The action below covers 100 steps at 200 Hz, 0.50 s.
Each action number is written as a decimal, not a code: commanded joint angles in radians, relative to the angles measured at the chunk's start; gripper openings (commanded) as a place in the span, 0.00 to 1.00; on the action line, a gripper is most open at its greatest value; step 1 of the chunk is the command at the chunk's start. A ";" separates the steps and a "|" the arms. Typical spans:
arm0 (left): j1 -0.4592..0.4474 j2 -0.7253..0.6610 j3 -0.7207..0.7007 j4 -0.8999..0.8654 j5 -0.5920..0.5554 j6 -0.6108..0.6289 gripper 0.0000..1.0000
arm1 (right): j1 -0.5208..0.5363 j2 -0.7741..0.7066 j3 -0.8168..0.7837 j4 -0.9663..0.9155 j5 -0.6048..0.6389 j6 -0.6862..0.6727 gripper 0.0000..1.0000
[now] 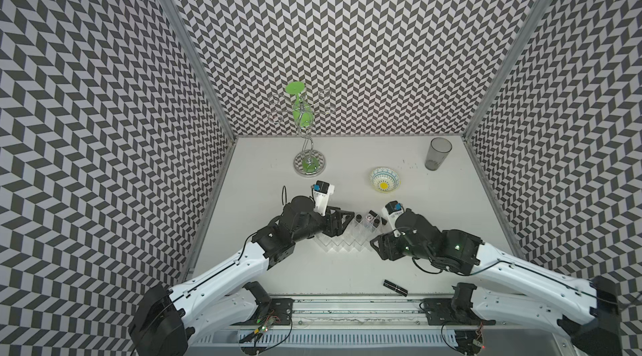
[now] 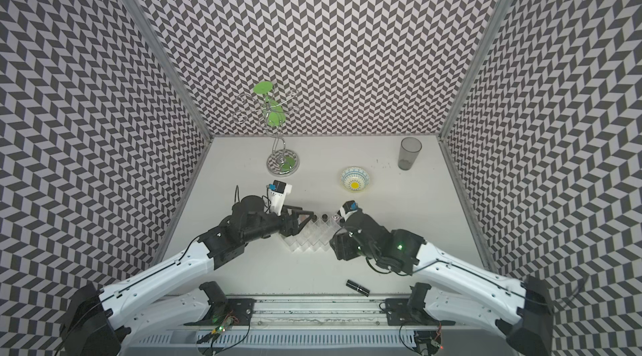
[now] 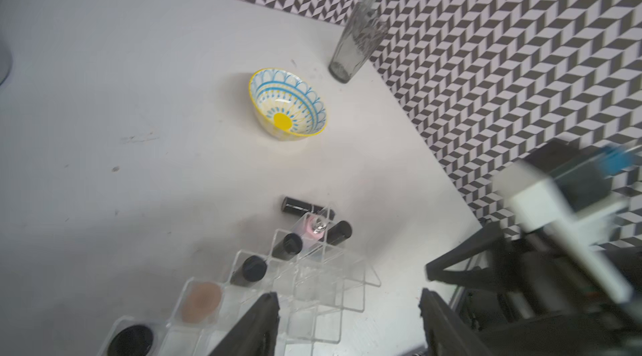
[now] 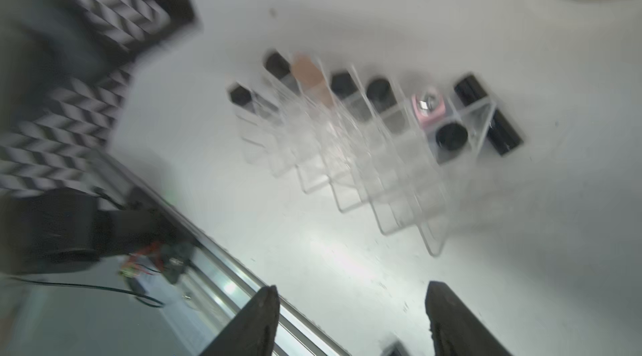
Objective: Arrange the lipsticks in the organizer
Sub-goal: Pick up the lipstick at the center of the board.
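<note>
Near the middle of the table (image 1: 305,271), the clear organizer (image 1: 347,237) stands between the two arms. Its rear cells hold upright lipsticks. They include a beige lipstick (image 3: 203,300), several black tubes (image 3: 253,267) and a pink tube (image 3: 314,229) with a silvery top. A flat black lipstick (image 3: 298,205) lies on the table just behind the organizer's rear right corner. A loose black lipstick (image 1: 395,287) lies alone close to the table's front edge. The left gripper (image 3: 347,302) hovers over the organizer's left end with jaws apart and nothing between them. The right gripper (image 4: 352,288) hangs by its right end, also spread and empty. A patterned bowl (image 1: 384,179) and a grey tumbler (image 1: 437,153) sit toward the rear right corner.
</note>
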 commanded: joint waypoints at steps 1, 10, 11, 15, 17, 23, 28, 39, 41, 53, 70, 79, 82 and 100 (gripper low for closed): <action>0.009 -0.070 -0.023 0.149 0.098 0.022 0.67 | 0.068 0.023 0.030 -0.200 -0.006 0.022 0.76; 0.009 -0.102 -0.042 0.159 0.102 0.023 0.67 | 0.104 0.036 0.047 -0.233 -0.019 0.018 0.79; 0.008 -0.104 -0.043 0.159 0.102 0.024 0.67 | 0.108 0.038 0.048 -0.236 -0.020 0.017 0.79; 0.007 -0.118 -0.043 0.149 0.102 0.029 0.67 | 0.122 0.046 0.051 -0.248 -0.032 0.013 0.80; 0.007 -0.124 -0.042 0.143 0.102 0.031 0.67 | 0.128 0.051 0.049 -0.255 -0.038 0.010 0.80; 0.007 -0.137 -0.037 0.116 0.094 0.042 0.67 | 0.142 0.071 0.046 -0.269 -0.056 0.001 0.81; 0.004 -0.150 -0.036 0.102 0.082 0.046 0.67 | 0.154 0.092 0.044 -0.283 -0.066 -0.009 0.81; 0.001 -0.178 -0.042 0.091 0.060 0.048 0.67 | 0.174 0.144 0.047 -0.304 -0.056 -0.017 0.81; 0.000 -0.183 -0.043 0.091 0.057 0.048 0.67 | 0.178 0.151 0.048 -0.307 -0.050 -0.018 0.81; 0.000 -0.201 -0.049 0.083 0.048 0.049 0.67 | 0.193 0.195 0.052 -0.303 -0.038 -0.024 0.81; 0.001 -0.210 -0.058 0.081 0.046 0.049 0.67 | 0.197 0.235 0.053 -0.277 -0.037 -0.046 0.79; 0.001 -0.205 -0.058 0.084 0.046 0.051 0.67 | 0.198 0.254 0.054 -0.267 -0.026 -0.053 0.78; -0.001 -0.204 -0.055 0.083 0.046 0.050 0.67 | 0.197 0.259 0.053 -0.260 -0.029 -0.057 0.78; -0.008 -0.179 -0.037 0.066 0.042 0.061 0.67 | 0.195 0.292 0.034 -0.211 -0.046 -0.085 0.78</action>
